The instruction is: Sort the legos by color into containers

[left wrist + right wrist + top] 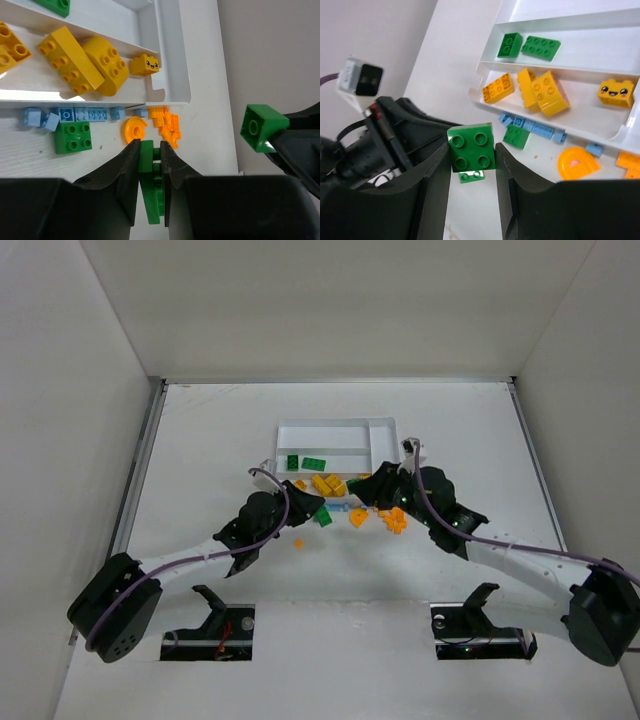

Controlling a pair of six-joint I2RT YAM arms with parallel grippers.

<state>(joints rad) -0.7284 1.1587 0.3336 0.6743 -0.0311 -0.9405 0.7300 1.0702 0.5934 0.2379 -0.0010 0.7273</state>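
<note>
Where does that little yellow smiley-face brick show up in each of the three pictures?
Top external: too small to pick out among the yellow bricks.
Left wrist: smiley brick, upper middle, at the end of a tray section.
Right wrist: right edge, upper half.
Shared landmark: the large yellow bricks beside it.

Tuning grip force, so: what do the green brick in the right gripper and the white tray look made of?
Green brick: likely hard moulded plastic, glossy; crisp studs catch highlights. Tray: probably thin rigid plastic, smooth, slightly shiny; thin moulded walls, soft sheen.
</note>
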